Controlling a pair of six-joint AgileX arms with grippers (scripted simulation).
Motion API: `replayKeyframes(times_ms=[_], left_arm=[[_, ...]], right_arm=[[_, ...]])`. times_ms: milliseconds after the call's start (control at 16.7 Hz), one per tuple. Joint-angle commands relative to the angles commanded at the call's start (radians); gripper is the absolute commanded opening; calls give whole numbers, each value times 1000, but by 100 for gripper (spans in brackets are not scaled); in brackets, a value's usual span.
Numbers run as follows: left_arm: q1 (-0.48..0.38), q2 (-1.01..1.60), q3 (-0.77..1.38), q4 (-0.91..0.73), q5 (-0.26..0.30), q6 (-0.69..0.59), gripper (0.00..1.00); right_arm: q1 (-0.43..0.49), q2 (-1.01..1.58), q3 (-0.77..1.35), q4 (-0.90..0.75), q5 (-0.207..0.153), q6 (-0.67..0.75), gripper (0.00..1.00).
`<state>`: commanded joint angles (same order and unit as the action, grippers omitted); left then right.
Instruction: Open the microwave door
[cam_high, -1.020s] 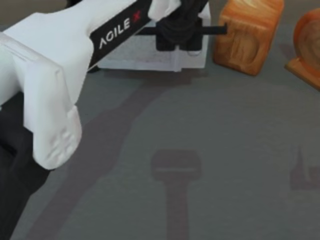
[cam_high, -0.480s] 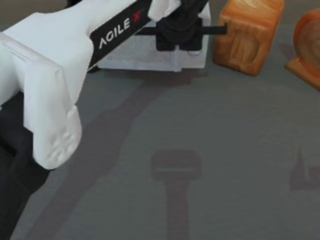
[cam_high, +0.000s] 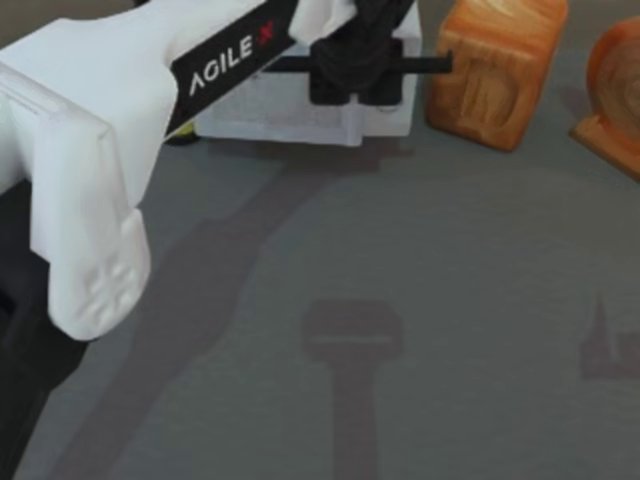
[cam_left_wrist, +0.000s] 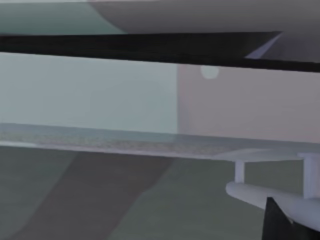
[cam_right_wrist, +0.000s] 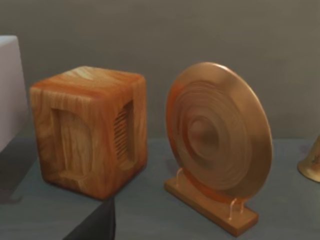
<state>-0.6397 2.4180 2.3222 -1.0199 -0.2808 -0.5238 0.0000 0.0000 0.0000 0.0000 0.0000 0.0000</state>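
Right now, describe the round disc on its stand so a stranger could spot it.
Start at the white microwave at the table's far edge, then pass right over the orange wooden block. Next to it stands the disc, upright on a small base: the only round, ringed, coppery piece there.

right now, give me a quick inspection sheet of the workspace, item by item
surface: grey table, shadows across it
job's things: white microwave at the far edge; microwave door swung partly out, its handle showing in the left wrist view
clutter: orange wooden block right of the microwave, bronze disc on a stand beyond it
grippers: left gripper at the microwave's front; right gripper's fingertip just in view
cables: nothing seen
surroundings: plain grey backdrop
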Motion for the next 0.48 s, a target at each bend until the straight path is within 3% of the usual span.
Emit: replayKeyframes(times_ms=[480], left_arm=[[1,-3,-7,3,0,3,0]], right_arm=[[0,0,0,0,0,0,100]])
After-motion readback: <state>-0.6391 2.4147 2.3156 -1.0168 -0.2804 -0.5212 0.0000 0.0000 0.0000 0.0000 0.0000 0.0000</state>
